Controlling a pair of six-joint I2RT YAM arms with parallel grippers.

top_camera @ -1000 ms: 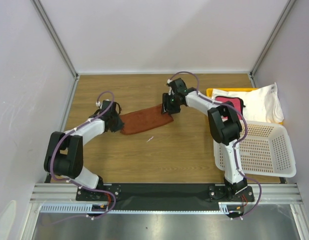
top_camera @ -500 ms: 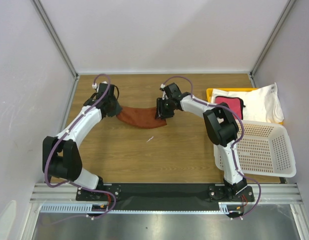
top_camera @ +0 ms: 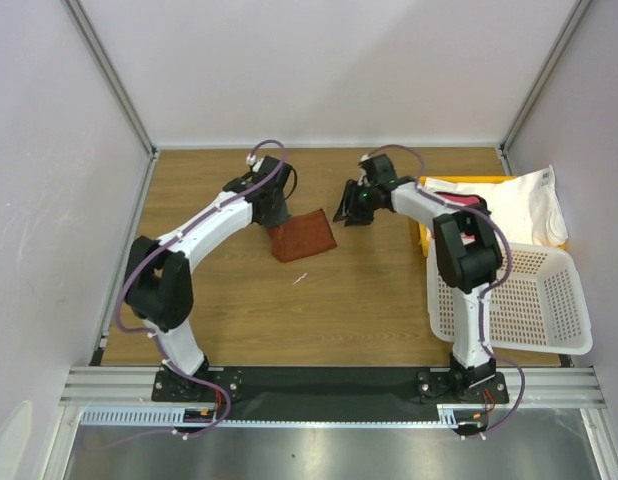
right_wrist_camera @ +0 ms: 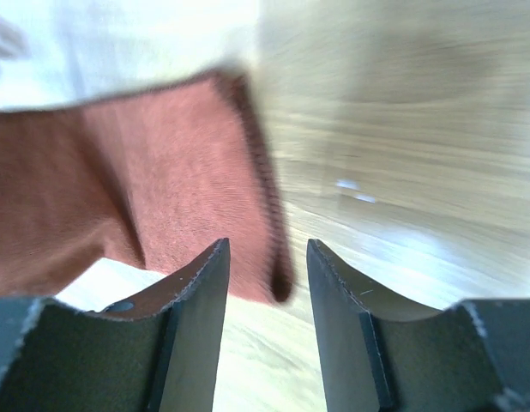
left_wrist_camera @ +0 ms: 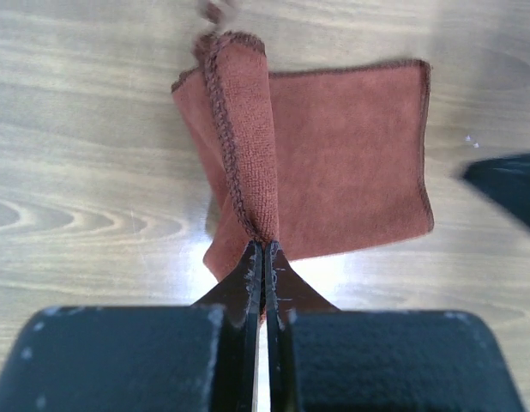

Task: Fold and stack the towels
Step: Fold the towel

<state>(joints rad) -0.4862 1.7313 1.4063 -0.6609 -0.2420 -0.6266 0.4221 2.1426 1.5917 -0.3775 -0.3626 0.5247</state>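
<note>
Two arms: the left arm [top_camera: 204, 235] and the right arm [top_camera: 459, 250] are both stretched out over the far half of the wooden table [top_camera: 229, 300].
Left gripper [left_wrist_camera: 263, 247]: its jaws are squeezed tight together, and a raised fold of the reddish-brown towel [left_wrist_camera: 351, 154] is pinched between them.
Reddish-brown towel: it is laid near the middle of the table, folded over so that it looks close to square. Most of it lies flat, and only a stitched ridge on one side is lifted up to the left jaws.
Towel edge: a dark stitched hem is seen along the sides.
Small white scrap [top_camera: 301, 279]: it is left on the bare wood, near the towel, on the side closer to the arm bases.
Right gripper [top_camera: 351, 207]: it is held just to the right of the towel, and from above a thin strip of wood is seen between the two.
Right jaws: they are parted and nothing is gripped. In the blurred wrist view a corner of the brown towel is seen past the gap.
Yellow tray [top_camera: 420, 186]: it is set at the right side of the table and is partly hidden by the right arm.
White towel [top_camera: 529, 200]: it is heaped on the tray and hangs over its right edge.
White basket [top_camera: 554, 300]: it is placed just in front of the tray, and its left side is crossed by the right arm.
</note>
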